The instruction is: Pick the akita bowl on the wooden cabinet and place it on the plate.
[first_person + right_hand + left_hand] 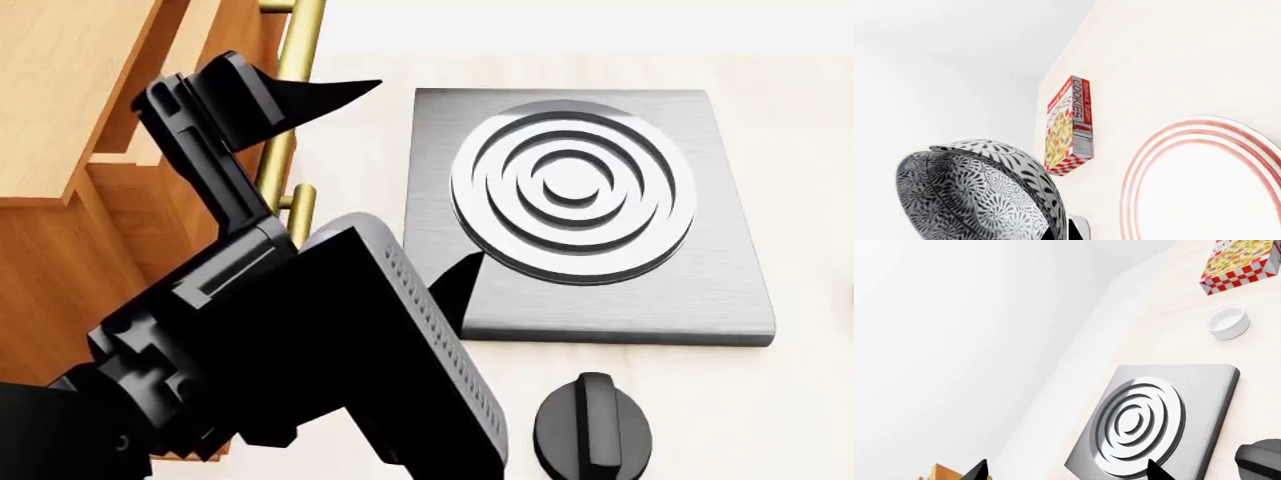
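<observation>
In the right wrist view the akita bowl (pixel 974 195), black and white with a leaf pattern, hangs tilted on its side. My right gripper (pixel 1059 231) is shut on its rim, one fingertip inside and one outside. The plate (pixel 1147 150), white with thin red rings, lies flat on the pale counter beside the bowl and apart from it. Neither shows in the head view. The wooden cabinet (pixel 80 90) with brass handles stands at the head view's left. My left gripper (pixel 400 185) is open and empty between the cabinet and a grey burner slab; its tips frame that slab in the left wrist view (pixel 1067 471).
A grey square slab with raised concentric rings (pixel 587 190) lies on the counter, with a black knob (pixel 594 425) in front of it. A small white ramekin (pixel 1227 321) and a cookie box (pixel 1241 262) sit farther off. The cookie box (pixel 1069 125) stands near the plate.
</observation>
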{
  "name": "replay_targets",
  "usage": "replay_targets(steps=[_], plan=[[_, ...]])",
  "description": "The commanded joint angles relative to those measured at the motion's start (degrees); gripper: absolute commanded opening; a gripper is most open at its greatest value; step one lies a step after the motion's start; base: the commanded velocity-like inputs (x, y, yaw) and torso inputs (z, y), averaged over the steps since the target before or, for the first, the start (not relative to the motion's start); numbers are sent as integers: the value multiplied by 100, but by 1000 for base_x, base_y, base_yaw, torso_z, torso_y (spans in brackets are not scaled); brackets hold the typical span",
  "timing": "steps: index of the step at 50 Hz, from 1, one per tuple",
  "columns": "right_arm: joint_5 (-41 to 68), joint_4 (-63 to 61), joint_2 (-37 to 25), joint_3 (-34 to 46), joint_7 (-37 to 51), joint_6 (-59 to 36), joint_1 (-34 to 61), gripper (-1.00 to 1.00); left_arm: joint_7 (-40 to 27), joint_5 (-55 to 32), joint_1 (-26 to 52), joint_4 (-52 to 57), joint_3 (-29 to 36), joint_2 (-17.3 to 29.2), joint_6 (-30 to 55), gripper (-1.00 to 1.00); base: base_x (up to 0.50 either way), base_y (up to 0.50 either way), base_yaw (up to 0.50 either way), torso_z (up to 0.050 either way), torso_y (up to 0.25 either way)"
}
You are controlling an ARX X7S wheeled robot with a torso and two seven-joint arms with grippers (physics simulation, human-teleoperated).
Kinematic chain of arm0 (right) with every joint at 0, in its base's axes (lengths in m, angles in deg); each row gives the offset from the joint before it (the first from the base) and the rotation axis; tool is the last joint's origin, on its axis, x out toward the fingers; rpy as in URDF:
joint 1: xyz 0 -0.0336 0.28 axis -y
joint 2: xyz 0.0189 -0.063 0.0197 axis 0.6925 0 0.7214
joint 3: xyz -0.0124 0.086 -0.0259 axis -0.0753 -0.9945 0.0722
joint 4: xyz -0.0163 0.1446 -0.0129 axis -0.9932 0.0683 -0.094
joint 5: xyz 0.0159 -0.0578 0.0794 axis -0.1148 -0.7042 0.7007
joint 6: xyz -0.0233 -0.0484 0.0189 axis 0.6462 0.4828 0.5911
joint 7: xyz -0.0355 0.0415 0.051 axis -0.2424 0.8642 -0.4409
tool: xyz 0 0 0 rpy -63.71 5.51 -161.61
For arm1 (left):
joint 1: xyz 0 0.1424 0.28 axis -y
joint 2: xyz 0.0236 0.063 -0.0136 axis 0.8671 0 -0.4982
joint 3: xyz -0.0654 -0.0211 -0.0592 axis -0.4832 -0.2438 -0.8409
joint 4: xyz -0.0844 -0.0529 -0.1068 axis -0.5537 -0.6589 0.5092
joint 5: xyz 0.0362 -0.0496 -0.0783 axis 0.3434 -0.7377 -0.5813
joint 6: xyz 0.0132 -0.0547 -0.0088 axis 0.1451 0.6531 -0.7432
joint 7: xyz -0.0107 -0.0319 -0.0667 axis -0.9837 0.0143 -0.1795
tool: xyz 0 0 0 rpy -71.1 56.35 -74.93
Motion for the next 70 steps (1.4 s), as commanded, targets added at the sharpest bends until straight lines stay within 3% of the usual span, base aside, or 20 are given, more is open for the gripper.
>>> replay_targets(steps=[1, 2, 12, 18, 41, 46, 52, 70], plan=[[-237, 343, 72, -9, 237, 81, 199, -100, 39, 70, -44, -28, 48, 6, -50, 100, 0, 0, 0, 0, 0], [-179, 382, 43, -1, 594, 49, 203, -100, 33, 81, -50, -24, 58, 8, -49, 100, 0, 0, 0, 0, 0], [-563, 294, 70, -121, 926, 203, 276, -100, -6, 52, -64, -16, 49, 43, -55, 100, 0, 0, 0, 0, 0], [-671, 392, 66, -97, 1608, 172, 368, -100, 2, 76, -86, -28, 74, 43, -72, 100, 0, 0, 0, 0, 2], [-1565, 739, 446, 26, 2463, 386, 721, -100, 12, 110, -113, -42, 112, 68, -121, 100, 0, 0, 0, 0, 0], [-1630, 740, 403, 65, 2658, 288, 693, -100, 21, 127, -119, -51, 125, 57, -136, 100, 0, 0, 0, 0, 0], [-2361, 855, -176, 558, 3354, -492, 609, -100, 1, 123, -120, -44, 132, 62, -136, 100, 0, 0, 0, 0, 0], [-2234, 984, -273, 703, 3283, -786, 749, -100, 28, 166, -173, -68, 166, 117, -203, 100, 0, 0, 0, 0, 1]])
